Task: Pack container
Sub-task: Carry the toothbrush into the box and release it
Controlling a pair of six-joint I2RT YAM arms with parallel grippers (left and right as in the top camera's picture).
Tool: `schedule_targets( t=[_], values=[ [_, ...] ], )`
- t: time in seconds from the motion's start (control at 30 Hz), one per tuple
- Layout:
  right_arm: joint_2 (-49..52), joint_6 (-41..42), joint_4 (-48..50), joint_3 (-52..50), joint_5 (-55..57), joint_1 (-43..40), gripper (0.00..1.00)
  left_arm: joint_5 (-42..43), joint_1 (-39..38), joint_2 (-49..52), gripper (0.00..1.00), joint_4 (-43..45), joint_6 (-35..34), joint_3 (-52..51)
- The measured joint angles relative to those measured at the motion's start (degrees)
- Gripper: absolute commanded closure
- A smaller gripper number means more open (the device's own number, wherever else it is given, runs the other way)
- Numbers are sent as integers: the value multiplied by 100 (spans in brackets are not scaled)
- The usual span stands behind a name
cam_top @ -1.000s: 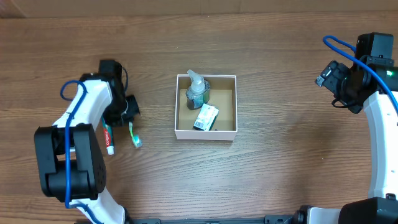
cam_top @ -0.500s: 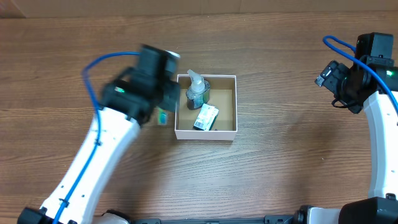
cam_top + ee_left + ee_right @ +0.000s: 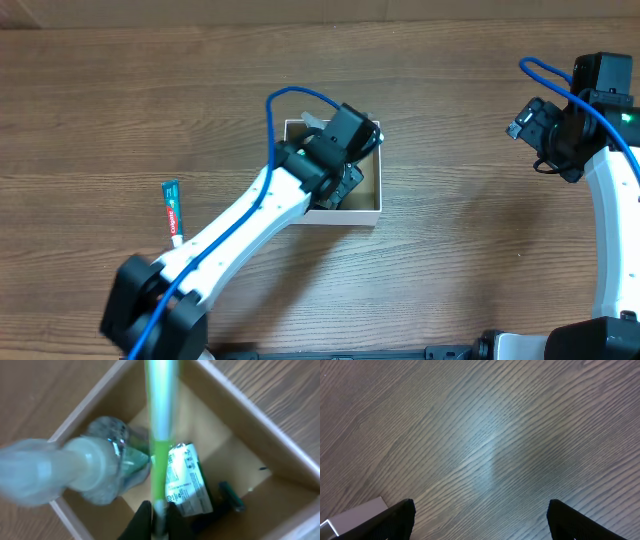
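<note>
The container is a small square box with white walls and a brown inside, at the table's middle. My left gripper hangs over it, shut on a green toothbrush that points into the box. In the left wrist view the box holds a clear pump bottle and a small white packet. A toothpaste tube lies on the table to the left. My right gripper is open and empty over bare wood at the far right.
The right arm stays at the right edge, away from the box. A white corner shows at the bottom left of the right wrist view.
My left arm has swung right from the toothpaste area to over the box, carrying the toothbrush. The toothpaste tube stays on the table. The right arm has not moved.
</note>
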Motion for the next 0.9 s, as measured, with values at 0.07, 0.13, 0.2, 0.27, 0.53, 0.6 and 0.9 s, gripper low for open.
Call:
schedule_targets(
  t=[0.07,0.13,0.2,0.27,0.53,0.6,0.9],
  values=[
    [0,0,2,0,0,0,13,-94,0,155,61,-4,2,-17],
    [0,2,2,0,2,2,13,-157,0,177,44,-17,26,-48],
    [0,-2,2,0,0,2,13,-197,-7,173,39,-7,26,-48],
    [0,0,-4,0,2,2,13,-225,-7,170,39,-68,-2,-44],
    [0,0,-22,0,2,0,13,-673,4,-400,25,-1510,-730,706],
    [0,-2,-20,0,2,2,13,-885,66,-815,15,-1744,-1108,918],
    [0,0,-20,0,0,0,13,-1508,2291,-2065,0,-3442,-3941,1126]
  ],
)
